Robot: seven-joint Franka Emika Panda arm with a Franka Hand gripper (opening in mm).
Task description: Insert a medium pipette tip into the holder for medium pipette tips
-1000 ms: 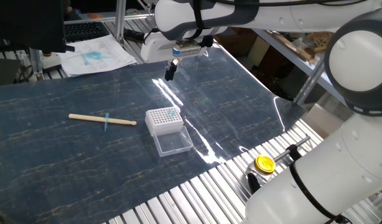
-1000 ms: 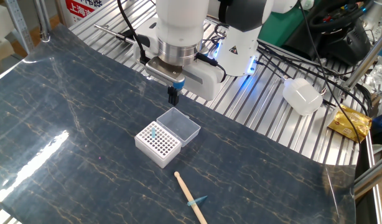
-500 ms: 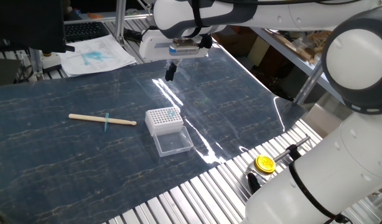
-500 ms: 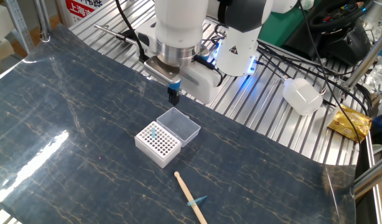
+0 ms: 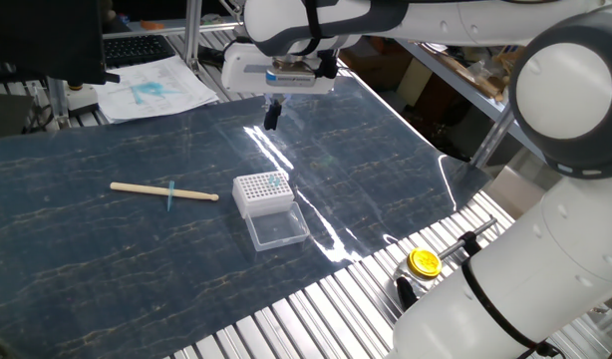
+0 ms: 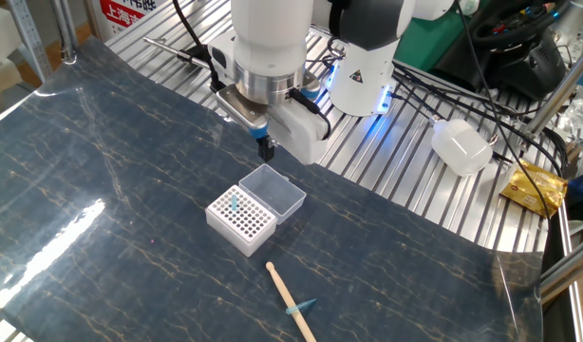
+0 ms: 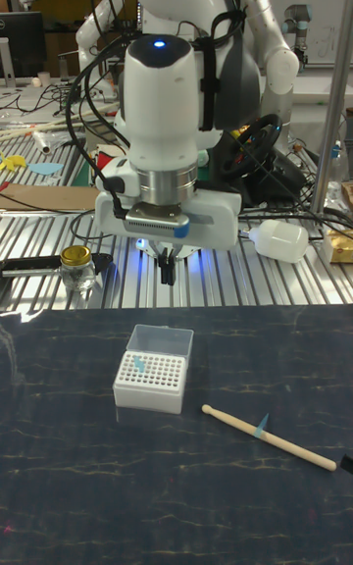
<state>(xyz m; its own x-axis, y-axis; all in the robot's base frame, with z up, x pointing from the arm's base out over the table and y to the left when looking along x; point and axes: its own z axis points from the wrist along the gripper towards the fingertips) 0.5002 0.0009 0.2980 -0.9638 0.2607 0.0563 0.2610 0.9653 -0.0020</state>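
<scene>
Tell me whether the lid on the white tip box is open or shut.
Open. The clear lid is swung back and lies flat on the mat beside the white box, leaving the grid of holes on top uncovered.

The gripper point(image 6: 265, 149) hangs above the mat point(image 6: 102, 190), fingers pointing down, with nothing between them as far as the views show. Below and in front of the fingers stands the holder point(image 6: 240, 219), its lid point(image 6: 277, 193) lying open on the side nearer the fingers. Farther beyond the holder lies the wooden stick point(image 6: 290, 301), with the medium pipette tip point(image 6: 300, 307) resting across it.
</scene>
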